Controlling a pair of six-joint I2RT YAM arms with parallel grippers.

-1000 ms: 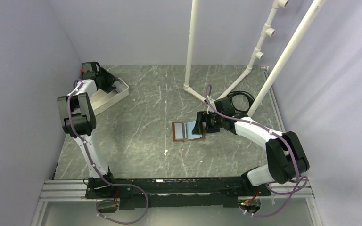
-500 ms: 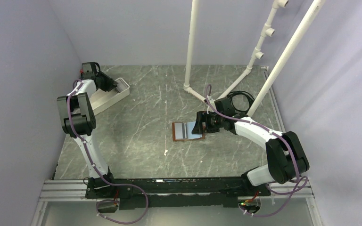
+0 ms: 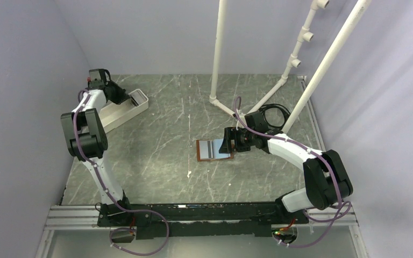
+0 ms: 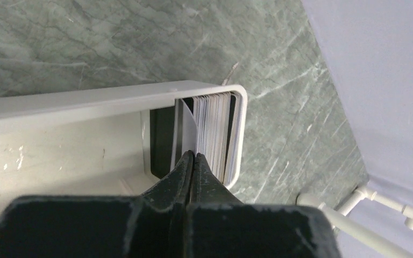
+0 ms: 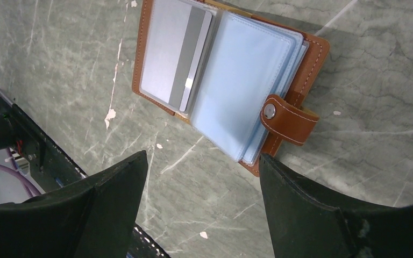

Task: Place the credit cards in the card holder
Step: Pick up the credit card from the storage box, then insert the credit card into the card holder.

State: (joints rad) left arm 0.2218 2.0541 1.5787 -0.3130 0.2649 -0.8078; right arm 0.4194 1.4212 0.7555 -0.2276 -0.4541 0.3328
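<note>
one white tray [image 4: 86,99] sits far left on the green marble-look table [image 3: 156,134]. a stack of credit cards [image 4: 215,129] stands on edge, packed against the tray's end wall. the left gripper [image 4: 192,156] is inside the tray with its fingers clenched tight at the stack's near edge. a single grey card [image 4: 187,126] leans off the stack and looks nipped between the tips, judged from the wrist view.

step in hand looks like pulling that one card out. to do it well, lift straight up along the card's plane, go slow so neighbours don't drag out, clear the rim before swinging right.

mid table, well apart from the tray, the brown leather card holder [image 5: 242,80] lies open and flat with pale blue clear sleeves up. one striped card [image 5: 166,59] is already in the left sleeve and the strap tab [image 5: 287,121] is flopped to the side. the right gripper [image 5: 201,158] hovers at the holder's strap edge with its fingers spread wide, grasping nothing; contact with the leather cannot be told.

no brand, label or readable writing anywhere. there is only a grey stripe on the sleeved card and a plain snap [image 5: 269,111].
</note>
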